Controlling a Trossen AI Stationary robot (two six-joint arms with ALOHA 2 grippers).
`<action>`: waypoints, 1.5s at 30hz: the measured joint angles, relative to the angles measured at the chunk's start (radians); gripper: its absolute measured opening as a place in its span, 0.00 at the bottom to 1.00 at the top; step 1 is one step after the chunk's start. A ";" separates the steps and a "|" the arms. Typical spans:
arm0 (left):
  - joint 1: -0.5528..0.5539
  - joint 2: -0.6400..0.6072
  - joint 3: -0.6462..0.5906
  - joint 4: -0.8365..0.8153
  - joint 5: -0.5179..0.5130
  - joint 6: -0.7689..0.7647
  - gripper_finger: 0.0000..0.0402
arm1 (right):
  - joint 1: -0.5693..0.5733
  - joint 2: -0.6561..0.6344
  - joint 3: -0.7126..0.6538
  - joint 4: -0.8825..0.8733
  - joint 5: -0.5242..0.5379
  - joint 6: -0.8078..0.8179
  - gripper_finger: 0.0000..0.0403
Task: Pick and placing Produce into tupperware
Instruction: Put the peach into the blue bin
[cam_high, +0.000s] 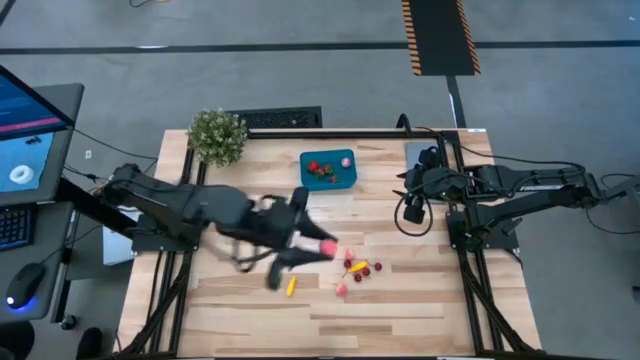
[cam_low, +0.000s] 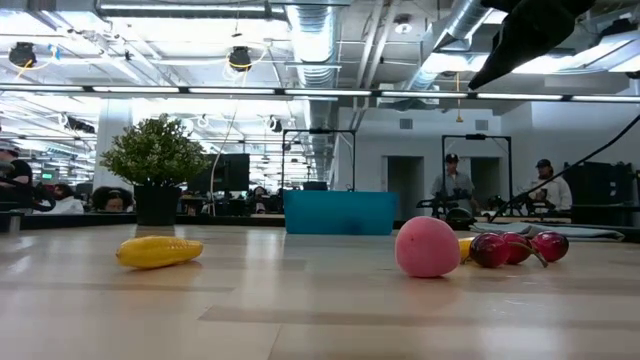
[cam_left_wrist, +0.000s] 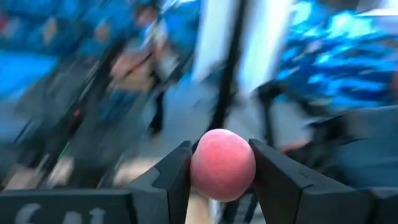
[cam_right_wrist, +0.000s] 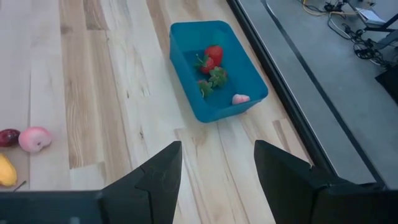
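- Left pincer (cam_high: 325, 245) clamps a pink ball (cam_left_wrist: 222, 164).
- Tupperware (cam_high: 329, 168) lies straight beyond it, toward the counter's far edge.
- Right pincer (cam_right_wrist: 217, 165) gapes empty.

The left arm reaches from the table's left side across to its middle, and the left gripper (cam_high: 322, 245) has its two fingers (cam_left_wrist: 175, 180) pressed against a pink ball (cam_left_wrist: 222, 165), one on each side. The right arm is folded at the table's right edge, its right gripper (cam_right_wrist: 217, 163) hanging with fingers spread wide and nothing between them
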 joint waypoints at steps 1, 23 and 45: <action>-0.015 -0.008 0.000 0.034 0.023 0.036 0.34 | 0.000 0.000 0.000 0.001 0.000 0.000 0.56; -0.251 -0.029 0.000 0.036 -0.021 0.595 0.34 | 0.000 0.000 0.000 0.001 0.000 -0.001 0.56; -0.078 0.150 -0.006 -0.188 -1.395 0.349 0.34 | 0.000 0.000 0.000 0.021 0.000 0.000 0.56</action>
